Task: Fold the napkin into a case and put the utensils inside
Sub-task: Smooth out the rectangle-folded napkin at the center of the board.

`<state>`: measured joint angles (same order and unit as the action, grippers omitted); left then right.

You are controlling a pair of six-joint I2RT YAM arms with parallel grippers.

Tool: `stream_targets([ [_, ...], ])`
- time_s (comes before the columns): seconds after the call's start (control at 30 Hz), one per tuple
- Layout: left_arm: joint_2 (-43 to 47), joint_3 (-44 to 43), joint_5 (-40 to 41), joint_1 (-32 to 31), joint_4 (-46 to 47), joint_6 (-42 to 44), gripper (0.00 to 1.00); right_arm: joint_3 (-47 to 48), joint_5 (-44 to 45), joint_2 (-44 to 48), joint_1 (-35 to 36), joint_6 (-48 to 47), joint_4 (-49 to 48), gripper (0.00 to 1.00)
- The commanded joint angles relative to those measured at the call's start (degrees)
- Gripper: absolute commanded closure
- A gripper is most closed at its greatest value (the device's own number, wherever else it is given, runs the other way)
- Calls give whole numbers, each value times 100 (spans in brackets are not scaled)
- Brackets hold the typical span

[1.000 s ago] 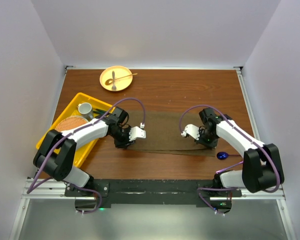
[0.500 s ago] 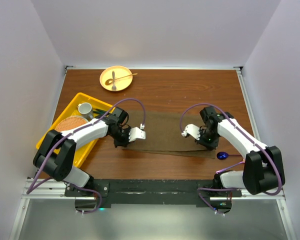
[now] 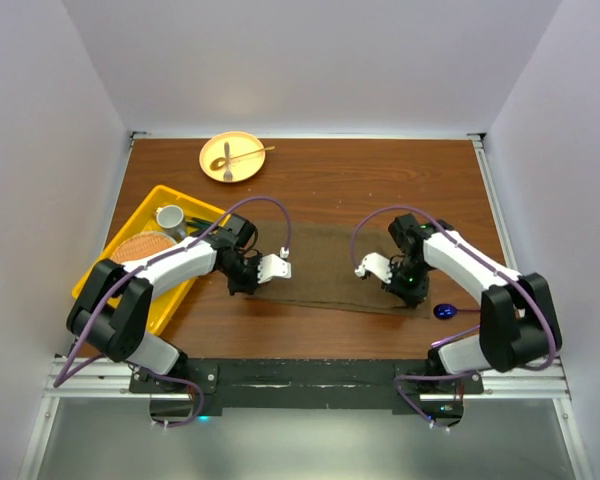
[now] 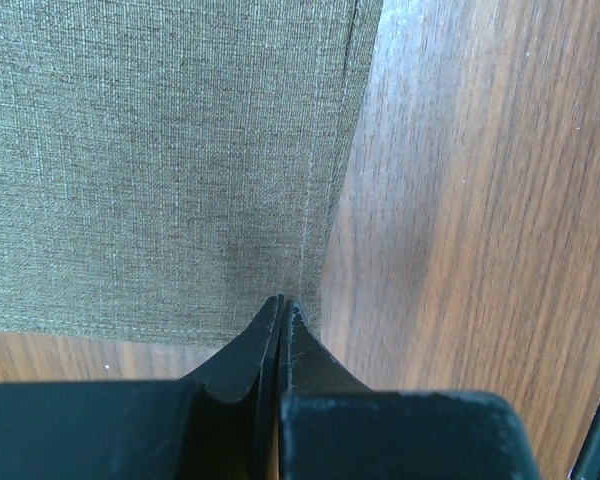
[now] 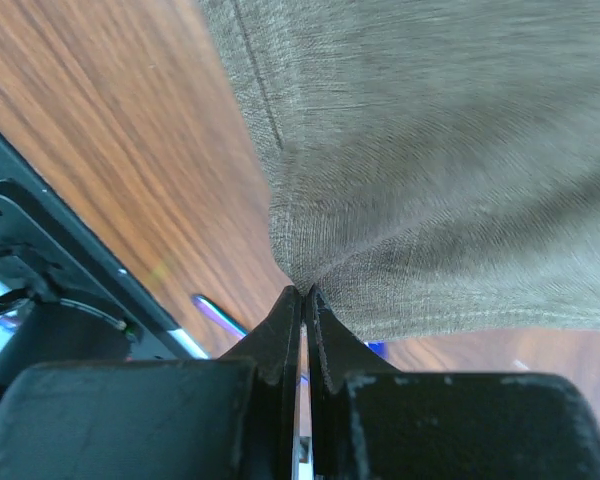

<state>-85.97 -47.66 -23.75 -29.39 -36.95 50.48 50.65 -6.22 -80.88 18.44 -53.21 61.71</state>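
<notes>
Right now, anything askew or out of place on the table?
Nothing spilled or damaged. The napkin lies slightly skewed, puckered at the corner the right gripper pinches; the left gripper pinches its corner flat. The blue spoon lies alone beside the right arm, off the cloth.

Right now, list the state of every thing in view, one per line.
napkin: spread on the table, both near corners pinched.
left end effector: shut on the napkin's near left corner.
right end effector: shut on its near right corner, cloth bunched there.
blue spoon: lying on the table.
mug: upright in the yellow tray.
</notes>
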Motion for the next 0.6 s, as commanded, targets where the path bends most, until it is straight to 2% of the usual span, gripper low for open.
stream_targets([
  [0.0,-16,-59,-95,-14,91,-56,100,-161,-73,-523,90,293,-387,100],
  [0.27,-147,-121,-77,108,249,-345,100,146,515,-1517,72,434,-1134,100],
  [0.43,-175,-261,-262,275,145,-311,100,944,587,-2019,-252,294,-1110,100],
  [0.53,36,-322,-323,276,153,-284,85,1139,552,-1993,-314,171,-898,100],
  [0.57,80,-358,-367,276,144,-293,77,1148,525,-1932,-323,145,-854,100],
])
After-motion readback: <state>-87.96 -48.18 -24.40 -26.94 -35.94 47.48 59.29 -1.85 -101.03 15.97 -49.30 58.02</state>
